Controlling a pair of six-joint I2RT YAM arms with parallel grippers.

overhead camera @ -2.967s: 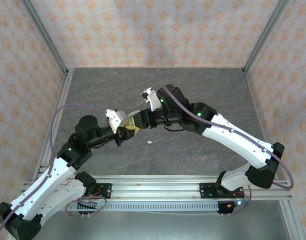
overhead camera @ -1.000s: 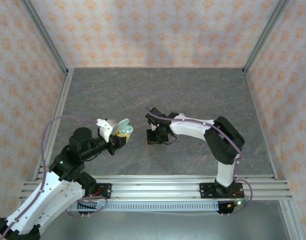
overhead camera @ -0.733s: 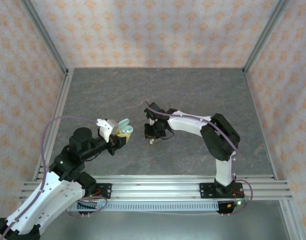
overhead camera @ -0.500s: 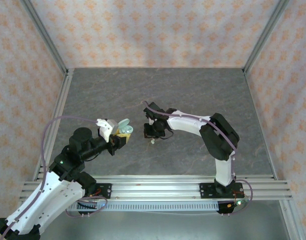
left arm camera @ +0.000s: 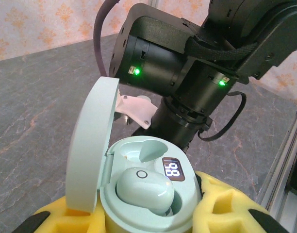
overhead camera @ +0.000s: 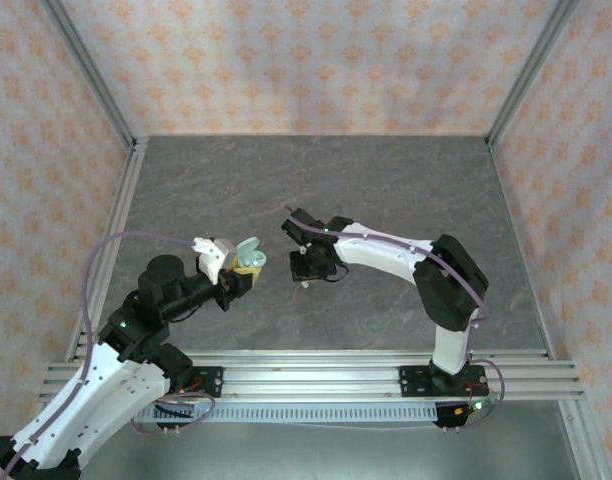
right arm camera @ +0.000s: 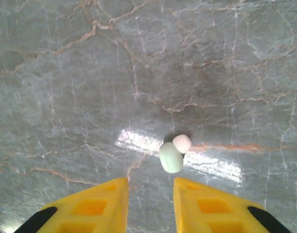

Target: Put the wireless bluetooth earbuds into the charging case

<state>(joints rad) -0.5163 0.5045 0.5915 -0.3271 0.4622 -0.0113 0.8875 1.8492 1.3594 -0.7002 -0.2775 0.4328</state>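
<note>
Grey marbled table is carrying the work, with orange-patterned walls rising around it. You are clamping the mint charging case in the left gripper, with yellow pads pressing on either side of it. The case is hanging above the surface with its lid swung open, I judge so that the wells are facing upward. One seated earbud is already sitting in the near well, and the empty well behind it is waiting for its partner. Your right gripper is pointing down at the table, its jaws standing narrowly apart with nothing between them. The loose earbud is lying on the surface just beyond the fingertips, a little off-centre, so you are probably lining up the pick.
</note>
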